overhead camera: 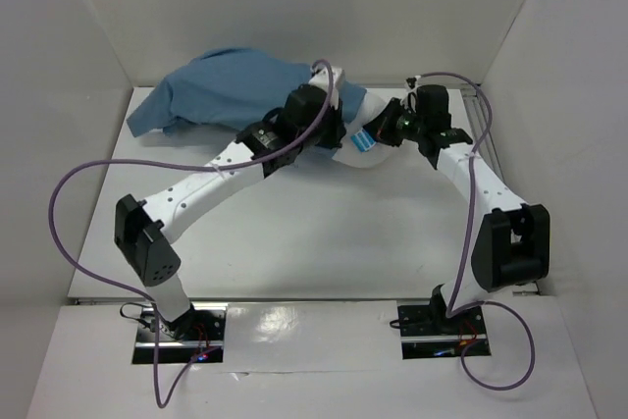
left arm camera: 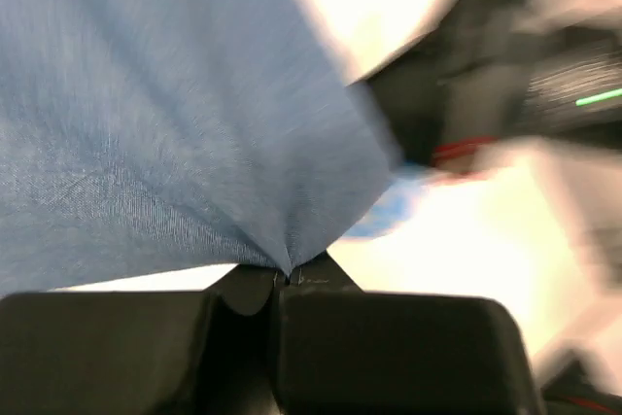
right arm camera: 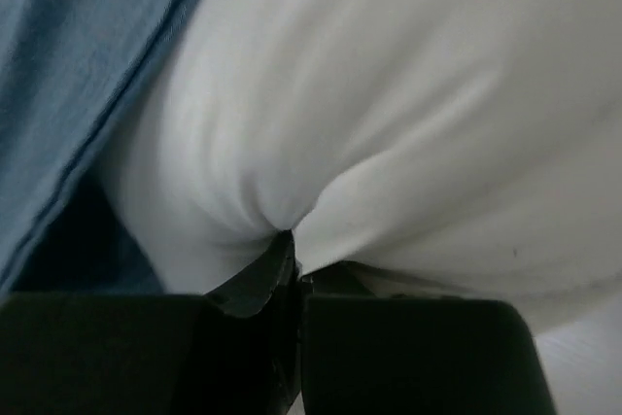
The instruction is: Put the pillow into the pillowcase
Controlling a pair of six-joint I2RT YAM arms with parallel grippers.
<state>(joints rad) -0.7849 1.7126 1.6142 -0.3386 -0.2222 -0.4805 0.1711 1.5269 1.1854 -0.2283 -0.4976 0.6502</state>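
**Left claw (left arm camera: pixel 285 274) on pillowcase (overhead camera: pixel 221 90), right claw (right arm camera: pixel 294 245) on pillow (right arm camera: pixel 408 114)**

I see the pillowcase bunched at the far side of the counter (overhead camera: pixel 324 233). At its right end, my left claw is closed, pinching a fold of blue cloth. The pillow lies against that same end, touching the pillowcase. My right claw is clamped on the pillow's white fabric.

Left arm (overhead camera: pixel 216 183) reaching forward, right arm (overhead camera: pixel 459 166) bent inward, wrists close together, left jaws and right jaws clamped tight
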